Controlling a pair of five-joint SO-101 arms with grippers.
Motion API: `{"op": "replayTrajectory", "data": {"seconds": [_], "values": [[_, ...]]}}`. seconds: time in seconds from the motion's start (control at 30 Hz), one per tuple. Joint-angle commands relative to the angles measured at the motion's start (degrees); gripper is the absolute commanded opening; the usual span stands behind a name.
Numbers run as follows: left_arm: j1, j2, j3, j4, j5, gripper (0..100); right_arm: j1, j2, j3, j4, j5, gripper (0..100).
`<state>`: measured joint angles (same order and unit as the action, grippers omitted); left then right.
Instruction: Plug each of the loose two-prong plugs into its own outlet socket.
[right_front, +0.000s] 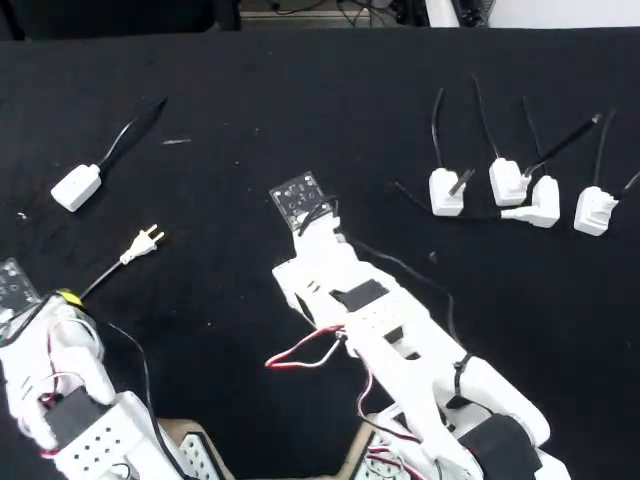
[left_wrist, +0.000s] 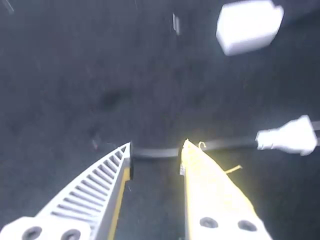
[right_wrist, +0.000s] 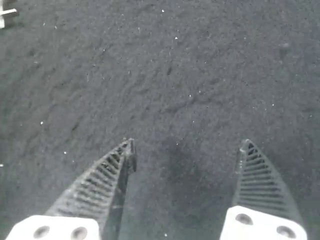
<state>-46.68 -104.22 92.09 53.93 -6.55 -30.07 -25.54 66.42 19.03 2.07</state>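
A loose white two-prong plug lies on the black table, and its black cord runs toward my left gripper. In the left wrist view the left gripper is open, its white and yellow fingertips standing one after the other along the cord, just behind the plug. A white outlet socket lies beyond the plug, unoccupied. My right gripper hangs open over bare table near the middle, with nothing between its fingers.
Several white sockets and plugs with black cords sit in a row at the back right. The right arm stretches across the centre of the table. Loose red and white wires hang beside it.
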Motion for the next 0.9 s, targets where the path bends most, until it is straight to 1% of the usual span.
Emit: {"op": "replayTrajectory", "data": {"seconds": [0.0, 0.13, 0.23, 0.3, 0.43, 0.53, 0.67, 0.87], "values": [[2.24, -0.35, -16.66, 5.80, -1.23, 17, 1.14, -2.51, -0.57, -1.41, 0.88, 30.0], [6.20, -0.26, -23.78, 10.99, -3.96, 17, 1.14, -2.51, -0.48, -1.41, 0.97, 30.0], [6.90, -0.26, -24.22, 11.16, -4.04, 17, 1.14, -2.51, -0.40, -1.41, 0.97, 30.0], [7.16, -0.26, -23.87, 11.60, -5.71, 17, 1.14, -2.51, -0.31, -1.41, 0.97, 30.0], [8.57, -0.26, -16.57, 8.53, -10.99, 17, 1.14, -2.42, -0.31, -1.49, 1.05, 30.0], [9.27, 0.35, -11.91, 8.00, -12.31, 17, 1.41, -2.42, -0.22, -1.49, 1.05, 30.0], [9.27, 5.80, -13.85, 11.69, -12.40, 18, 1.41, -2.42, -0.04, -1.49, 1.05, 30.0], [9.01, 20.48, -24.57, 12.57, -12.40, 18, 1.41, -2.42, 0.31, -1.49, 1.14, 30.0]]}}
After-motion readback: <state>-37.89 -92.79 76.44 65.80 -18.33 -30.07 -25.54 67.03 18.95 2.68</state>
